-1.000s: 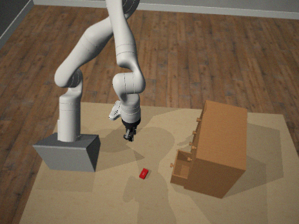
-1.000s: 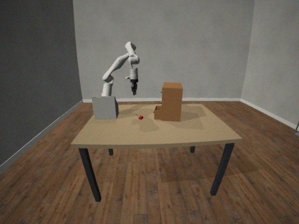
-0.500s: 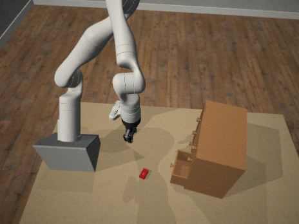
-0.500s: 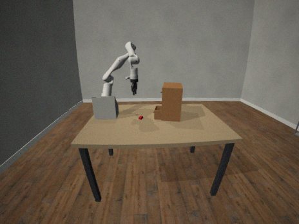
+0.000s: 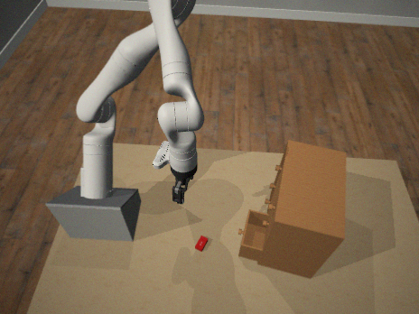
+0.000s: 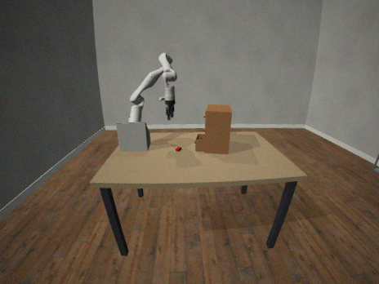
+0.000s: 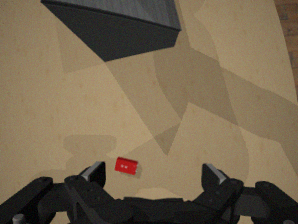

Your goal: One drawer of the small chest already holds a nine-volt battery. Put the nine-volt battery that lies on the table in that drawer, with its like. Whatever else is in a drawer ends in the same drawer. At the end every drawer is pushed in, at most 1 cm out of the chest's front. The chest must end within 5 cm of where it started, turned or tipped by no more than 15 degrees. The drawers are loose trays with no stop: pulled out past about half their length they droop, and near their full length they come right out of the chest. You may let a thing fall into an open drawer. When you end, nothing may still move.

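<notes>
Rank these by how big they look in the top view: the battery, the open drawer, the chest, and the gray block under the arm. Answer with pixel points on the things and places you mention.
1. Chest (image 5: 311,189) (image 6: 217,130)
2. Gray block (image 5: 97,223) (image 6: 134,138) (image 7: 120,32)
3. Open drawer (image 5: 250,253) (image 6: 199,146)
4. Battery (image 5: 201,244) (image 6: 178,149) (image 7: 126,165)
</notes>
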{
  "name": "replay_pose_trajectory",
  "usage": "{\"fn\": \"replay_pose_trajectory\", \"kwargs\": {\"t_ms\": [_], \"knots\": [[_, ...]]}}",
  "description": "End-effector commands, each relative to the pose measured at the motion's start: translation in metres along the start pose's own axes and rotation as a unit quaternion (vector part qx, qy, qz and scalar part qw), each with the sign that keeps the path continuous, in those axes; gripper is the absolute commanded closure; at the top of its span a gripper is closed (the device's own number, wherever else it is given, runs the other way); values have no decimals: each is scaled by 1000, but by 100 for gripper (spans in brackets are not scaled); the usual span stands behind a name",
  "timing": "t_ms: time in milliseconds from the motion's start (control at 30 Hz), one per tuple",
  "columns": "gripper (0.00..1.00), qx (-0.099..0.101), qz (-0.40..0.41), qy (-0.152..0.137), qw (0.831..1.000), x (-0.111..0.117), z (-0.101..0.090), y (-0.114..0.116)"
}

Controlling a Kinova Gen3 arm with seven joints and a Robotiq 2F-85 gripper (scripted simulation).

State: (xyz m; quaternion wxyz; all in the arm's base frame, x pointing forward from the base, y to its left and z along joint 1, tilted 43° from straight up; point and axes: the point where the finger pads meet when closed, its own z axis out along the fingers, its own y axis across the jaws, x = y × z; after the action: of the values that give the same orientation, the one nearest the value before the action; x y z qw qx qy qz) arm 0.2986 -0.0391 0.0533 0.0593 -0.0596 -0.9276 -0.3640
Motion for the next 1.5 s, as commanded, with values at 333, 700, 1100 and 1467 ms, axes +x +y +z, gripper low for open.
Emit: {"fn": "replay_pose_trajectory", "kwargs": {"t_ms": [333, 700, 1100, 1467], "knots": [[0, 0, 0, -1, 1000, 0, -26, 0], [0, 0, 0, -1, 1000, 0, -51, 0], [0, 0, 0, -1, 1000, -22, -51, 8], [0, 0, 0, -1, 1000, -80, -51, 32]]}}
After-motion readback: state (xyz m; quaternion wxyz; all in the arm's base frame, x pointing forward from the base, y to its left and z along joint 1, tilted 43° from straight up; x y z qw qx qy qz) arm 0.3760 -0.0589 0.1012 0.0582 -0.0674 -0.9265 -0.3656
